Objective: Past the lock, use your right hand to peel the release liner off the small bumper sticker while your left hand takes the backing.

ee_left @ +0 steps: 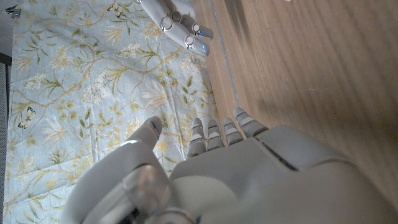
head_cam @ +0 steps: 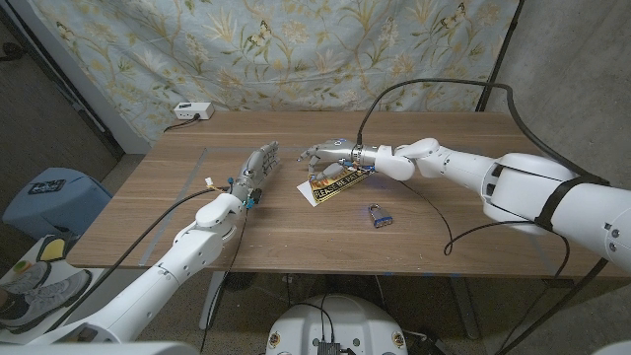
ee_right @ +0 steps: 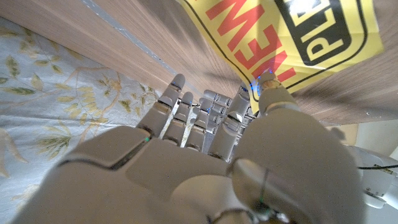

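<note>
The small bumper sticker, yellow with black and red lettering, is held up off the wooden table over a white sheet, just past a small padlock. My right hand holds the sticker's far edge with its fingers half curled. In the right wrist view its thumb tip touches the edge of the sticker, which looks flat, and the sticker's corner is pinched between thumb and finger. My left hand is held above the table to the left of the sticker, fingers stretched out and holding nothing. The left wrist view shows that hand and the right hand's fingertips beyond it.
A white box with a cable sits at the table's back left edge. A black cable loops over the table by my right arm. A floral cloth hangs behind the table. Bare wood lies left of my left hand.
</note>
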